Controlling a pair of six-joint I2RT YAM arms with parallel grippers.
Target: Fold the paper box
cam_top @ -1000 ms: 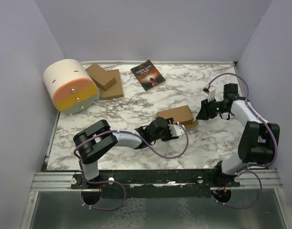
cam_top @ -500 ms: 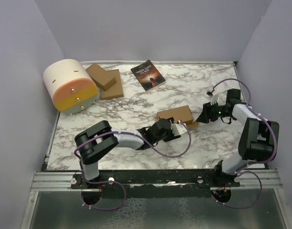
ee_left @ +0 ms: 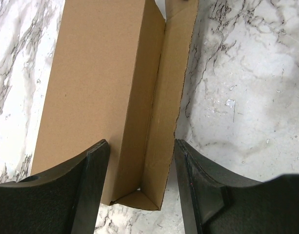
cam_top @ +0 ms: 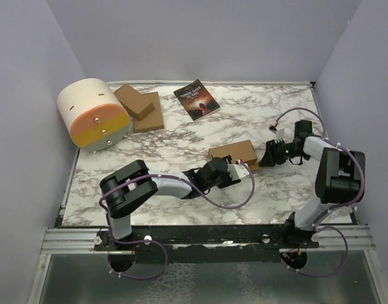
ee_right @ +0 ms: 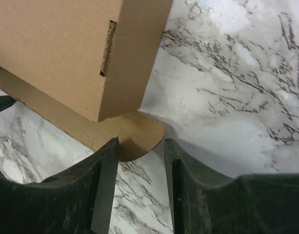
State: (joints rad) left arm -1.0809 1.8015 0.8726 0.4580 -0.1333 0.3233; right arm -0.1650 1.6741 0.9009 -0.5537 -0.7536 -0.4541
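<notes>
The paper box point(cam_top: 232, 152) lies on the tabletop point(cam_top: 181, 136), nearer the arms than the book point(cam_top: 196, 99) and to its right. The left gripper's point(ee_left: 141, 146) jaws straddle its long flap point(ee_left: 171, 83) (pinching or merely resting, I cannot tell). The right gripper's point(ee_right: 142, 144) jaws stand parted around its rounded tab point(ee_right: 139, 134).

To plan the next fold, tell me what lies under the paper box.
A rounded flap pokes out from under the paper box, raised off the table, between the fingers of the right gripper. The rest underneath is hidden.

Left arm point(cam_top: 162, 185) lies stretched low toward the right, left gripper point(cam_top: 239, 171) slanting down, fingers partway apart. Right arm point(cam_top: 336, 171) is sharply bent, right gripper point(cam_top: 264, 161) pointing left, jaws parted.
</notes>
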